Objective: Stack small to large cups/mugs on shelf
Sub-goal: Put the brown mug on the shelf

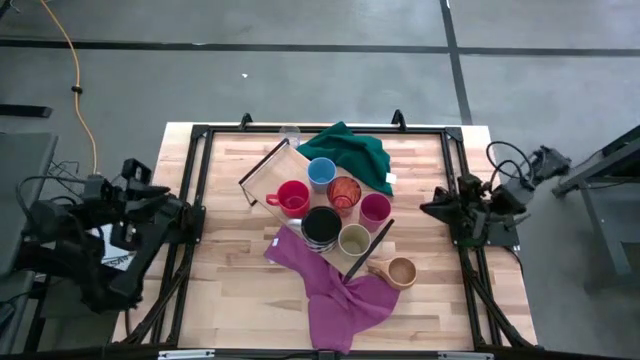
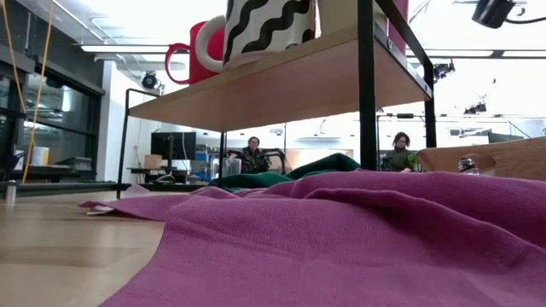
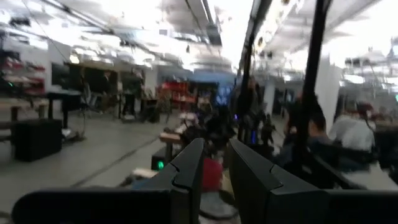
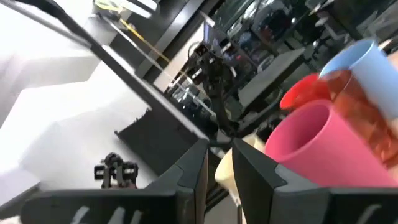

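Note:
The light wooden shelf (image 1: 262, 170) stands slantwise mid-table on black frame ends. On its board stand the red mug (image 1: 292, 197), blue cup (image 1: 321, 172), orange patterned cup (image 1: 344, 192), magenta cup (image 1: 375, 208), black cup (image 1: 321, 225) and olive-beige cup (image 1: 354, 240). The tan mug (image 1: 400, 271) sits on the table near the shelf's near end. The clear glass (image 1: 290, 134) stands by the far edge. My left gripper (image 1: 185, 210) waits at the table's left edge and my right gripper (image 1: 430, 208) at its right edge; both are part open and hold nothing.
A green cloth (image 1: 352, 152) lies bunched at the shelf's far side. A purple cloth (image 1: 335, 290) spreads from under the shelf toward the near edge and fills the low view (image 2: 341, 239). People sit in the room beyond (image 2: 253, 153). Bare tabletop lies left of the shelf (image 1: 225, 250).

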